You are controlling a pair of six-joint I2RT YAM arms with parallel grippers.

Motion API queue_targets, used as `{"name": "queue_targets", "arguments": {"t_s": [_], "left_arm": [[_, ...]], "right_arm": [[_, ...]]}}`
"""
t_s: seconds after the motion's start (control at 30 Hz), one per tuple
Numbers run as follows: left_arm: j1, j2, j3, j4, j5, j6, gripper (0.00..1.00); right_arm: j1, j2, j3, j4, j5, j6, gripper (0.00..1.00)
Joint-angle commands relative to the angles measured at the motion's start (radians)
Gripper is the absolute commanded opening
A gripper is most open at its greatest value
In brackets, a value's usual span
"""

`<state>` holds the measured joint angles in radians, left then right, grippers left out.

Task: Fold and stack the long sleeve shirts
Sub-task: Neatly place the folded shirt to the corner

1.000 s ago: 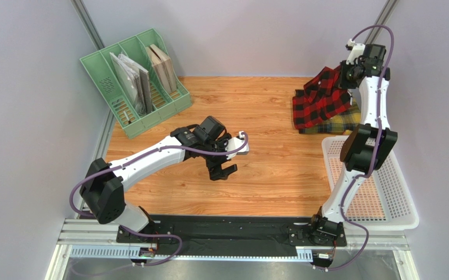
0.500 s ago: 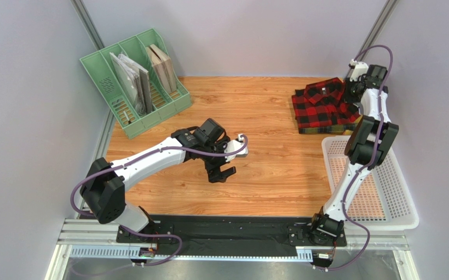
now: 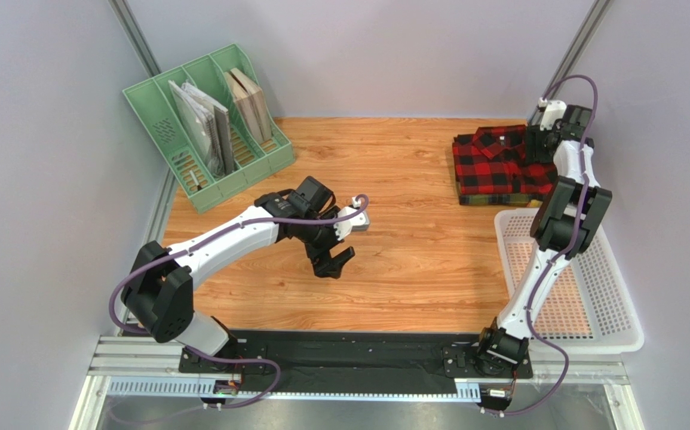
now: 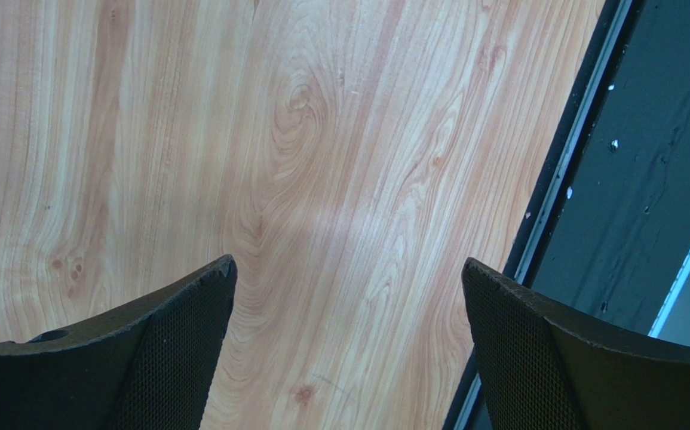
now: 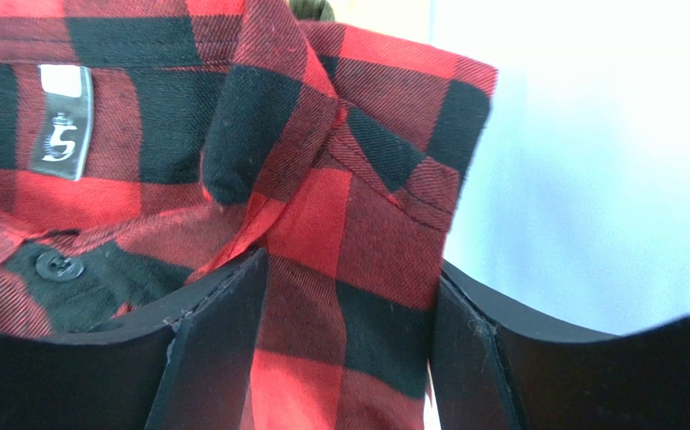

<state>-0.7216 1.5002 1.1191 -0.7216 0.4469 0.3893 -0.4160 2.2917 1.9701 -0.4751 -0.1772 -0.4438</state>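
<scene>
My right hand [image 5: 348, 264] straddles the red shirt's [image 3: 499, 166] right edge, upper right (I cannot tell if it grips); left hand [image 3: 335, 262] gapes, well apart.

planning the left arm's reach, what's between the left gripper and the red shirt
Nothing but bare wooden table, per the top view, from the left gripper to the red shirt.

Shirt stack [image 3: 498, 166] far R corner, tray [image 3: 601, 282] just in front — file rack [image 3: 162, 125] far L
</scene>
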Motion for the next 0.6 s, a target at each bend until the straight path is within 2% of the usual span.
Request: {"name": "queue_targets", "arguments": {"t_s": [0.0,0.07,0.13,0.17,0.27,0.37,0.57], "left_arm": [[0.022,-0.012,0.031,-0.004,0.058,-0.029,0.99],[0.027,-0.006,0.039,-0.009,0.061,-0.024,0.99],[0.034,-0.003,0.044,-0.012,0.072,-0.017,0.99],[0.037,0.000,0.045,-0.015,0.075,-0.012,0.99],[0.050,0.006,0.047,-0.016,0.087,-0.001,0.99],[0.068,0.012,0.048,-0.021,0.098,0.005,0.99],[0.117,0.020,0.044,-0.035,0.115,0.016,0.99]], "right_arm": [[-0.003,-0.107,0.122,-0.006,-0.048,-0.009,0.63],[0.000,-0.092,0.156,-0.046,-0.071,0.035,0.58],[0.006,-0.083,0.170,-0.057,-0.077,0.057,0.43],[0.011,-0.077,0.165,-0.056,-0.074,0.071,0.31],[0.031,-0.060,0.154,-0.057,-0.048,0.068,0.16],[0.045,-0.022,0.148,-0.031,0.014,0.057,0.09],[0.045,0.081,0.176,0.056,0.134,0.051,0.06]]}}
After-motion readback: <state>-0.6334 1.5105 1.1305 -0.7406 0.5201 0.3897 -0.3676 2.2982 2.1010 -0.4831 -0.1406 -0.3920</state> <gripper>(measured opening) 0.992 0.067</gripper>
